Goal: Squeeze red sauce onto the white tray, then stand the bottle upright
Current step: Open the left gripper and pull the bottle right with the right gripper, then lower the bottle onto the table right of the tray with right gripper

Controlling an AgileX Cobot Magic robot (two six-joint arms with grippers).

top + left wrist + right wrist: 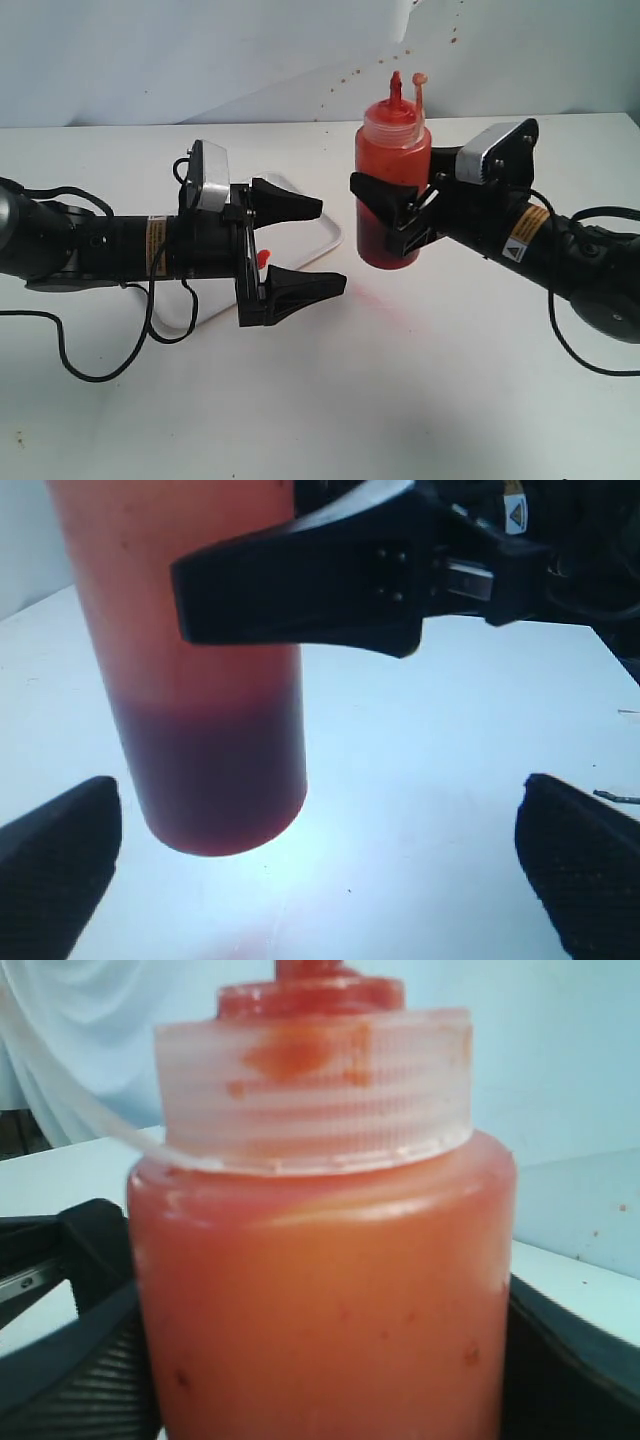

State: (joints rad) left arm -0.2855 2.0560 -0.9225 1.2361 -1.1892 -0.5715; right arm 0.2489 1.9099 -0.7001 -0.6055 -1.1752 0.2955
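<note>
Right hand (388, 215) grips the upright bottle (393, 150), well above the table (400, 400); left hand (330, 246) gapes wide

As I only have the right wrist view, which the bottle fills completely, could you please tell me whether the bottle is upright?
Observer: Yes, the bottle is upright, clamped around its middle by the right gripper.
Operator: Thank you; where is the other gripper?
Observer: The left gripper is open and empty, beside the bottle without touching it.
Operator: And the tray?
Observer: The tray lies on the table behind the left gripper, partly hidden by it.
</note>
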